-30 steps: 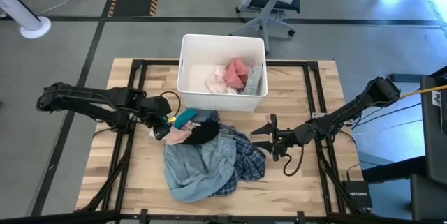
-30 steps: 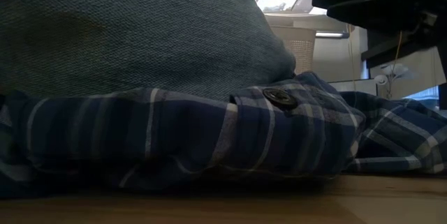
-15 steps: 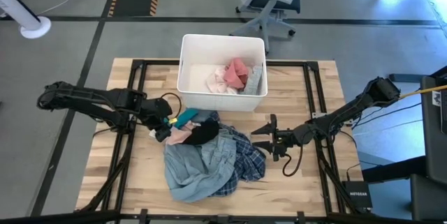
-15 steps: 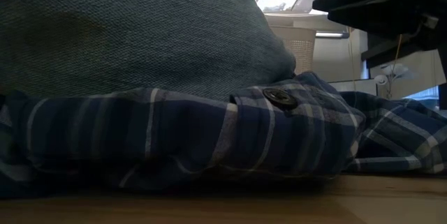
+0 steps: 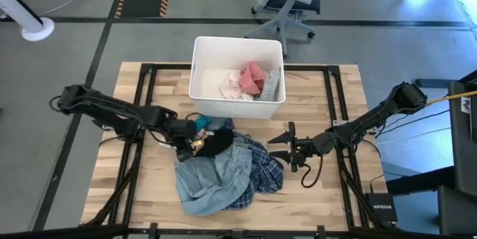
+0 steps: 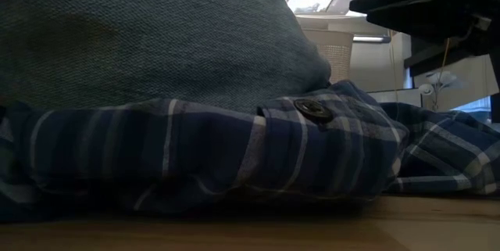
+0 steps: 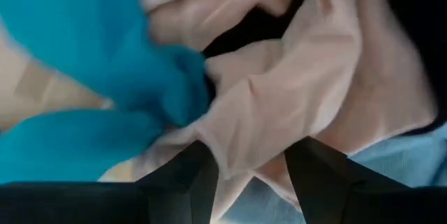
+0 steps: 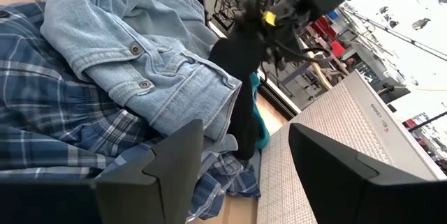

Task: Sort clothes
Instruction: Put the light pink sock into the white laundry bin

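Only wrist-visible, left gripper [image 7: 248, 165] straddling salmon garment [image 7: 293, 91]

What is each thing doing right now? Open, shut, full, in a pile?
Left gripper: open, pushed into the salmon pink garment.
Right gripper: open, empty, beside the pile.
White bin: partly filled with clothes.
Denim shirt: crumpled on the table.
Plaid shirt: crumpled beneath it.
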`<state>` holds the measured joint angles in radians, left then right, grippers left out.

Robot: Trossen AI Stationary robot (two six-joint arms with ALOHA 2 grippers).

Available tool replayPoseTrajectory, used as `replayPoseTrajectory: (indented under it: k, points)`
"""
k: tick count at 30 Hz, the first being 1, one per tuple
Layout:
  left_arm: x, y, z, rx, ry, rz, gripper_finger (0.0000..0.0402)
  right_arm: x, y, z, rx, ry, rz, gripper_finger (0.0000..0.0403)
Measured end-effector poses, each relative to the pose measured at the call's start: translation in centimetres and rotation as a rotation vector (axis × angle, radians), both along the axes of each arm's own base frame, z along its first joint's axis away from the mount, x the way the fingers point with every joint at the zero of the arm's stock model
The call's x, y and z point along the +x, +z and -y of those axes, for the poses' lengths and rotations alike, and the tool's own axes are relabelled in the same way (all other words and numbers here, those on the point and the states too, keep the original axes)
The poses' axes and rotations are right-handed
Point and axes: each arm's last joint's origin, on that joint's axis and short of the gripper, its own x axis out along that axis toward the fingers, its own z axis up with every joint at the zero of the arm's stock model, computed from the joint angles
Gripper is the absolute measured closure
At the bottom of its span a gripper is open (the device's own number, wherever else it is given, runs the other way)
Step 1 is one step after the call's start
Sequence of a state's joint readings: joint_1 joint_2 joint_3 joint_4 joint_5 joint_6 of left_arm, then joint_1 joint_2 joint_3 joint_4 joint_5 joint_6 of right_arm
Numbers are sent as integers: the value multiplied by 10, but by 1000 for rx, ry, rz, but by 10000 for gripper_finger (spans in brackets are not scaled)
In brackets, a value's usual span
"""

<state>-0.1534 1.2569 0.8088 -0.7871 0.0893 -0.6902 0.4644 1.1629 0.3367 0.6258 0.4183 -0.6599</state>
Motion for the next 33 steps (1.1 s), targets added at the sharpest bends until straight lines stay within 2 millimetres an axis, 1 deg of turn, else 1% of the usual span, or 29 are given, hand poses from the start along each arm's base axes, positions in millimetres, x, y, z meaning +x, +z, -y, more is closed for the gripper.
replayPoseTrajectory:
  k: [3,7,10,12,14,18,22,26,30,33]
  points:
    - [11,-11,4,15,-54,-2,267,0,0,0,-1,0,0,171]
    - [15,-24,5,37,-114,-68,322,0,0,0,-1,0,0,171]
    - [16,-26,5,48,-149,-78,376,0,0,0,-1,0,1,171]
    - [16,-19,6,49,-166,-67,392,0,0,0,-1,0,1,171]
    - [17,-6,6,52,-170,-48,389,0,0,0,-2,-4,1,171]
    - [15,30,4,103,-170,18,392,0,0,1,-7,-25,3,171]
    - [7,69,0,182,-148,113,396,0,0,1,-7,-24,3,171]
    - [-4,103,-4,264,-130,231,397,0,0,1,-7,-24,2,171]
    - [-15,132,-10,403,-129,352,396,0,0,1,-6,-24,3,171]
    - [-20,149,-14,532,-149,418,396,0,0,1,-7,-23,2,171]
